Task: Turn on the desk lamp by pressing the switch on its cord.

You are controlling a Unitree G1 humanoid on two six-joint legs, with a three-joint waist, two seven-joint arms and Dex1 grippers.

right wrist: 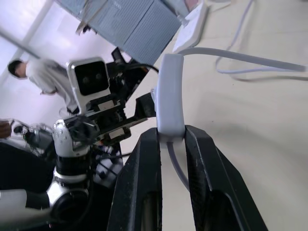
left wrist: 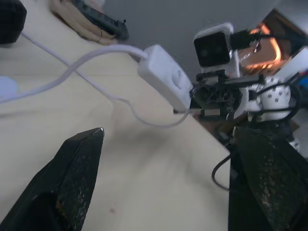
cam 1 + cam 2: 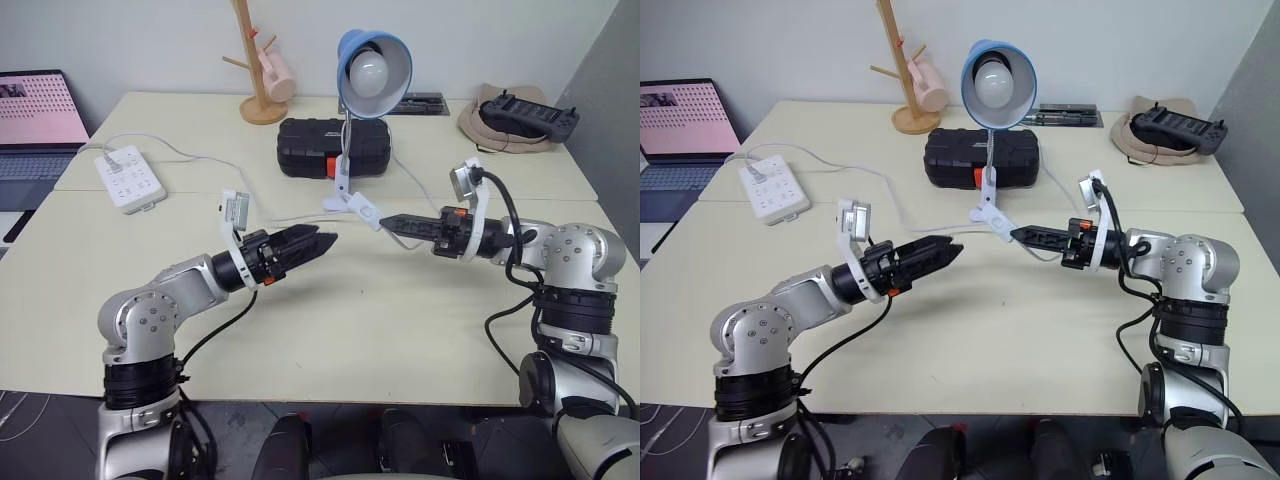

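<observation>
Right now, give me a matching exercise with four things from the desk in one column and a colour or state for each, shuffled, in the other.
Column one:
1. lamp
2. switch
3. left gripper
4. case

Column two:
A. black with an orange latch
B. open, holding nothing
C. blue shade, bulb unlit
D. white, pinched by the right gripper

Pairs: 1-C, 2-D, 3-B, 4-A
</observation>
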